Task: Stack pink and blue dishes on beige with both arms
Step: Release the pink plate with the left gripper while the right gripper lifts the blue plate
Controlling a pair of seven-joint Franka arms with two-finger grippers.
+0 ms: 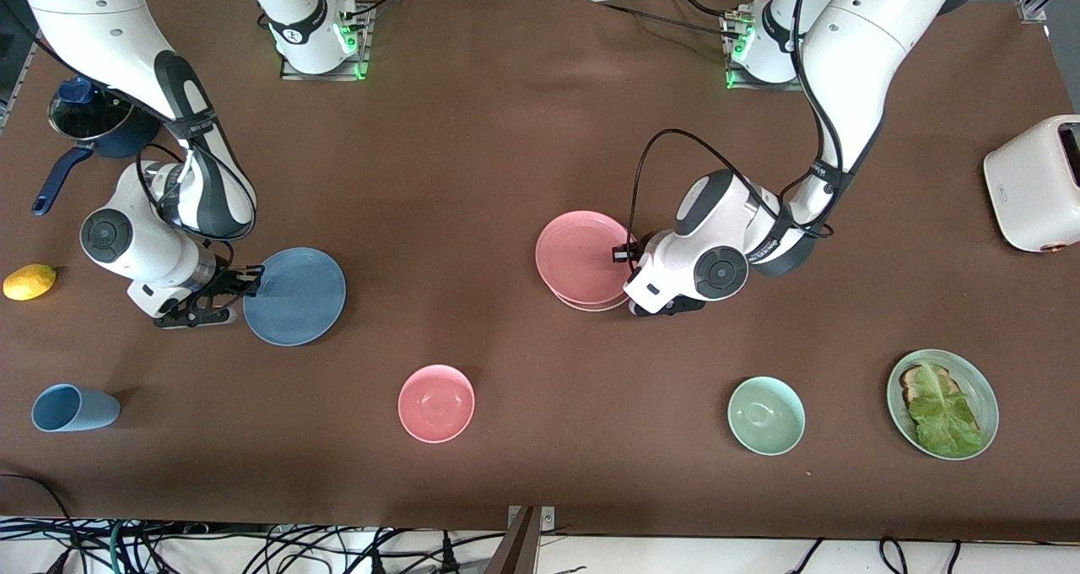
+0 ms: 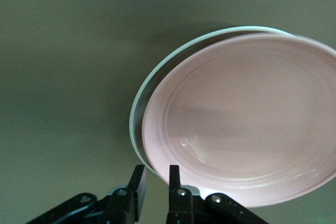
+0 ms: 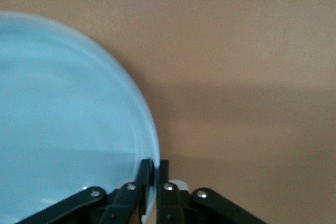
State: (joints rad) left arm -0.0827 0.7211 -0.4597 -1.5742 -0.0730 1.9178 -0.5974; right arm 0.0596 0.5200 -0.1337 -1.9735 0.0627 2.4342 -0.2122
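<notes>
The pink plate [image 1: 580,256] sits on top of the beige plate [image 1: 591,305], near the table's middle toward the left arm's end; only a pale sliver of beige peeks out at the pink one's six o'clock. In the left wrist view the pink plate [image 2: 247,119] lies off-centre on the beige plate [image 2: 137,109], whose rim shows as a crescent along one edge. The left gripper [image 1: 626,255] is at the pink plate's three o'clock edge, and its fingers [image 2: 174,182] stand narrowly apart with the rim by them; whether they are pinching or have let go, hard to call.

At the right arm's end, the right gripper [image 1: 251,281] has the blue plate [image 1: 295,296] by its nine o'clock edge. The right wrist view shows the fingers [image 3: 145,176] closed thin onto the rim of the blue plate [image 3: 63,119]. The plate is well apart from the stack.

Now the risks, as I judge them. An edge pinch on a flat plate is slim: it could droop or slip out in the carry. The left arm is parked right at the stack, so a crossing could clip it. And with the pink one off-centre, a careless landing could leave the pile lopsided or shove it. A pink bowl [image 1: 436,403] lies at five o'clock from the blue plate, nearer the camera, clear of a straight run.
</notes>
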